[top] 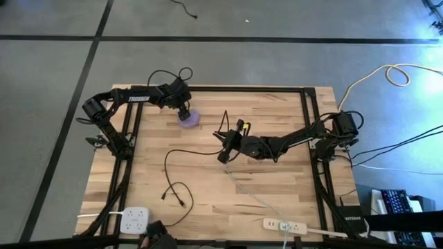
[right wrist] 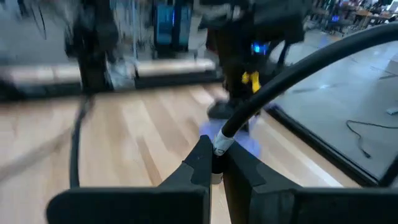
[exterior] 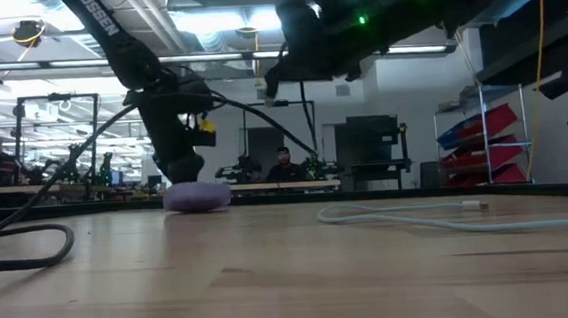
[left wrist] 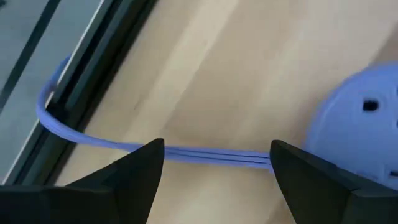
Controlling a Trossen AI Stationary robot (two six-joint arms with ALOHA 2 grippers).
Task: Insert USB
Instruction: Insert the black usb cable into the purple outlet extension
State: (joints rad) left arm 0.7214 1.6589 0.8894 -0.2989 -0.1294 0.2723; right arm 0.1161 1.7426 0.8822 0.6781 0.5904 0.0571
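L gripper (top: 185,113) fingers apart; R gripper (top: 224,153) fingers clamped.

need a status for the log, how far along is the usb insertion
Done: the right end effector is shut on the black cable's plug end, lifted off the table. In hand: the left end effector, open, sits at the purple hub, its fingers above the hub's cord. Left: carrying the plug across and inserting it.

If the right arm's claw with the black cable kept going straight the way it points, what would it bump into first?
Probably the left gripper: the right gripper, shut on the black cable's plug, points at it, with the purple hub just below. Depth is hard to judge.
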